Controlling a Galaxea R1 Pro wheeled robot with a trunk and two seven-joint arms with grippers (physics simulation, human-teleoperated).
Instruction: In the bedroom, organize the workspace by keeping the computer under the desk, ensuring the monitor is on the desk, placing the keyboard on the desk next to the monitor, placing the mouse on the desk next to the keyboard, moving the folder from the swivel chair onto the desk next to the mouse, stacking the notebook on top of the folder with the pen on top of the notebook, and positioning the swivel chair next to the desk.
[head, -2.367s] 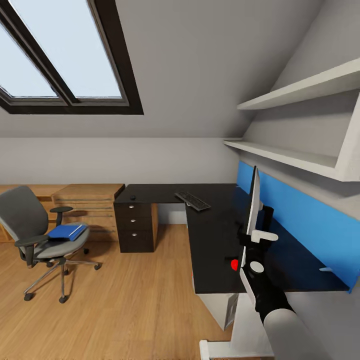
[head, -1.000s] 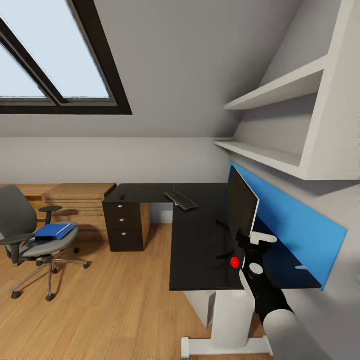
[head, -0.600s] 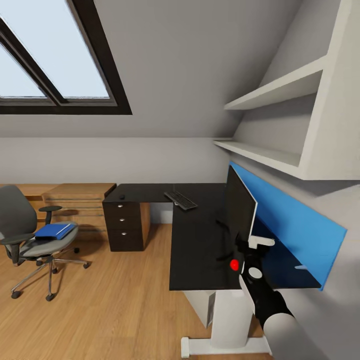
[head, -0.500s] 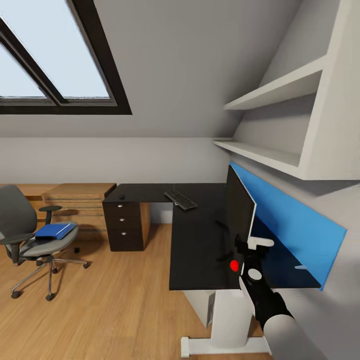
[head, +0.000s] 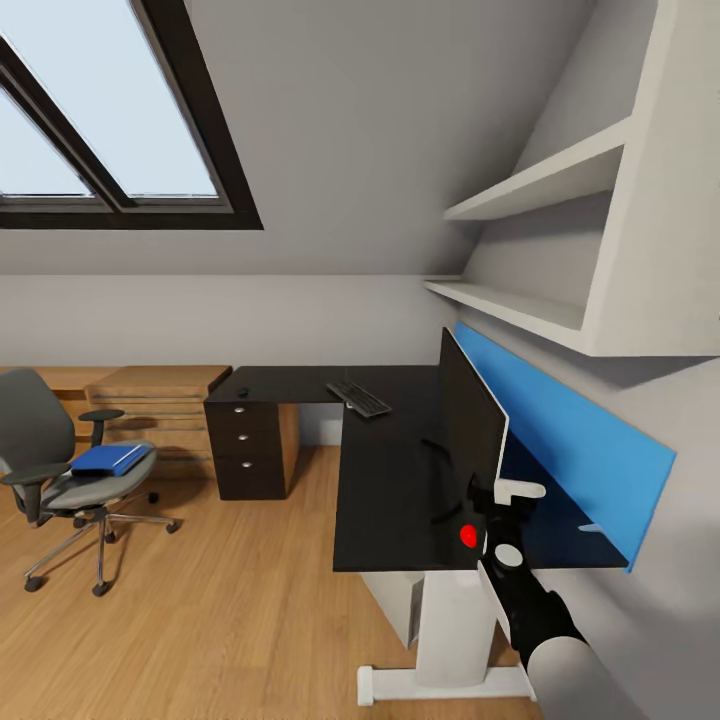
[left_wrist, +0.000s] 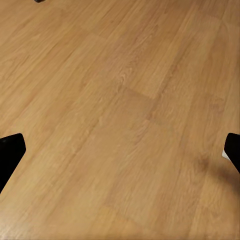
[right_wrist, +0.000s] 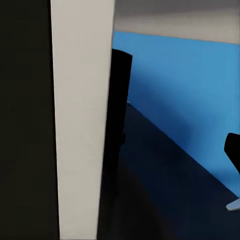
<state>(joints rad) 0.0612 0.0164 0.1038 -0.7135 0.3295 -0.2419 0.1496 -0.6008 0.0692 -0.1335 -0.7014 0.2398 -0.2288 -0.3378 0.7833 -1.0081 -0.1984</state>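
The monitor (head: 470, 425) stands on the right wing of the table (head: 385, 470), its wide face running near-to-far along the blue wall panel (head: 560, 440) and looking left into the room. The right gripper (head: 497, 500) is at the monitor's near lower corner, just beside or touching it; the right wrist view puts the white back edge (right_wrist: 82, 120) and black neck (right_wrist: 117, 135) hard against the camera with one dark fingertip (right_wrist: 233, 150) well off to the side, so the jaws read as spread, not clamped on anything, though contact I cannot tell. The left gripper (left_wrist: 120, 160) hangs open over bare floor (left_wrist: 125, 100), far from everything. The keyboard (head: 358, 398) lies farther along the table, the mouse (head: 243, 392) at the far left end above the drawers. The folder (head: 108, 459) rests on the chair (head: 60, 470), well left; the left arm looks nearer to it.
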